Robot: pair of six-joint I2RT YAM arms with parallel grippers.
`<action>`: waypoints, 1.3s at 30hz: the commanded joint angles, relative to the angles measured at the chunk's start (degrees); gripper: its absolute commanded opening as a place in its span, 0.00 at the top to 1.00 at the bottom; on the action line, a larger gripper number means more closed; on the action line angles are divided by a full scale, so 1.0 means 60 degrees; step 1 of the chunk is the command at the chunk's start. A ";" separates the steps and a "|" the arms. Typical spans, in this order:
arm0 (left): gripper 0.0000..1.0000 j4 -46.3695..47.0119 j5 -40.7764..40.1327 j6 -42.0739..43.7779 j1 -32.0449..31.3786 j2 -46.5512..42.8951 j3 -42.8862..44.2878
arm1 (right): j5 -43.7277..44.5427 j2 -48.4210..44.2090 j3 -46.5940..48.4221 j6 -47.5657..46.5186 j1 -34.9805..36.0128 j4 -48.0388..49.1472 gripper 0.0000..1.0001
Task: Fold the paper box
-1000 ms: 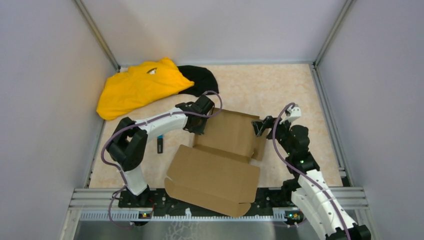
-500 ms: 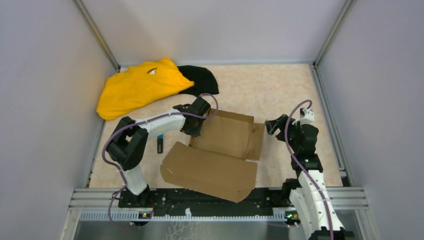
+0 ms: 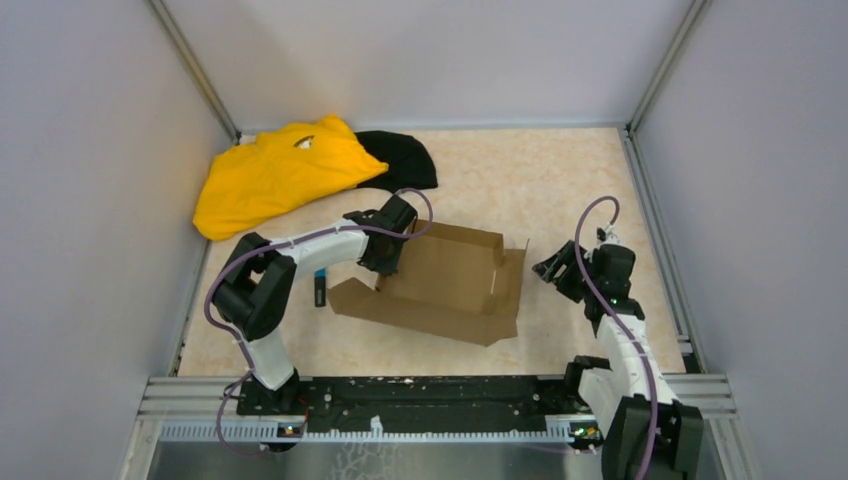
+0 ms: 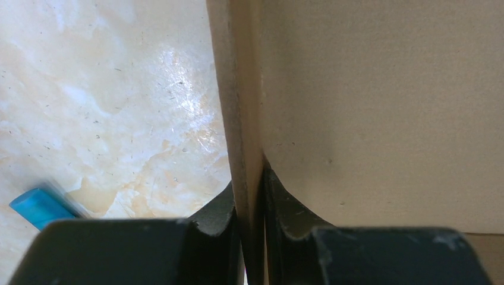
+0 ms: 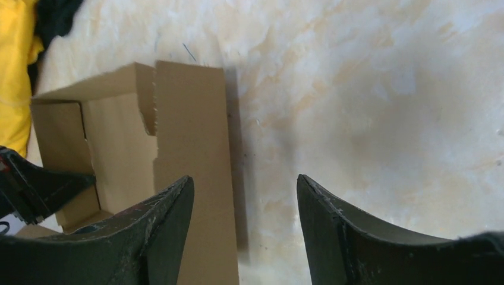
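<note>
The paper box (image 3: 450, 280) is brown cardboard, partly folded, lying mid-table with its far and right walls raised and a large flap standing up at the front. My left gripper (image 3: 388, 262) is shut on the box's left wall; in the left wrist view that wall's edge (image 4: 245, 136) runs straight down between the two fingers. My right gripper (image 3: 549, 271) stands open to the right of the box, apart from it. In the right wrist view its fingers (image 5: 160, 231) frame bare table, with the box's right flap (image 5: 196, 148) just to their left.
A yellow cloth (image 3: 280, 172) and a black cloth (image 3: 405, 160) lie at the back left. A small dark and blue object (image 3: 320, 288) rests on the table beside the left arm, and shows as a blue thing (image 4: 37, 206) in the left wrist view. Grey walls enclose the table.
The right gripper drew back to the right and narrowed somewhat. The big front flap swung up. The left gripper kept its hold.
</note>
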 commanded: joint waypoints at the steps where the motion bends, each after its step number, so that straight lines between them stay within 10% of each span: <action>1: 0.80 -0.0009 0.0011 0.0123 0.0030 -0.0150 -0.0078 | -0.0967 0.0712 0.0154 -0.0235 -0.0052 0.0549 0.37; 39: 0.81 -0.0395 0.0007 0.0005 -0.0138 0.0304 0.0498 | -0.2171 0.3136 -0.0105 0.0882 0.1471 0.3923 0.41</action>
